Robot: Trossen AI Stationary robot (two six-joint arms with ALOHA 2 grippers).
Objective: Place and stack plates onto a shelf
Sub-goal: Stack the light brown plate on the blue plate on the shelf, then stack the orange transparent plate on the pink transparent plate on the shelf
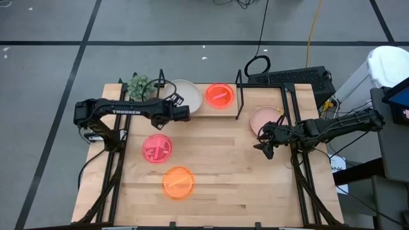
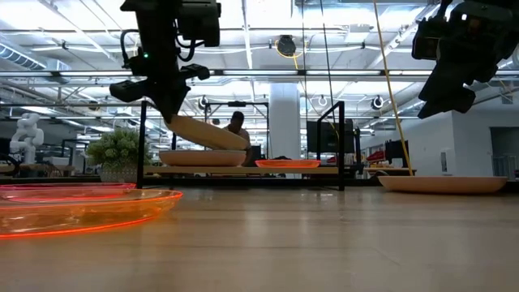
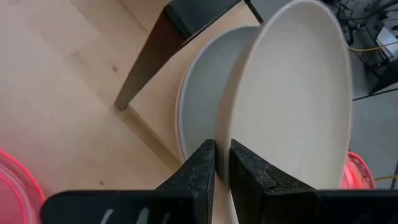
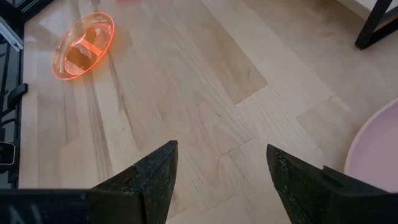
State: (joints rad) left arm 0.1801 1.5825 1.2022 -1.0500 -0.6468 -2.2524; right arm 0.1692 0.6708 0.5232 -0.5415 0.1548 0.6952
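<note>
The shelf [image 1: 198,110] stands at the table's far middle. A light blue plate [image 3: 202,99] lies on its left part, and a translucent orange plate [image 1: 219,94] lies on its right part. My left gripper [image 1: 182,108] is shut on a cream plate [image 3: 292,93], which is tilted just above the blue one [image 2: 203,158]. A pale pink plate [image 1: 265,119] rests on the table to the shelf's right. A neon pink plate [image 1: 156,148] and an orange plate [image 1: 177,182] lie on the table nearer the front. My right gripper [image 1: 264,148] hangs open over bare wood. My left gripper pinches the cream plate's near rim [image 3: 222,155] between its two fingers, one finger [image 3: 200,165] on the underside and the other on the upper face. The fingers slant down from the table's left. The plate [image 2: 207,134] is clear of the blue plate, its far edge lower.
A small potted plant [image 1: 137,86] stands at the table's far left corner beside the shelf. The shelf's black end frames [image 2: 341,146] rise at both ends. A keyboard and cables [image 1: 291,78] lie beyond the far right corner. Bare wood lies at the middle [image 1: 223,160].
</note>
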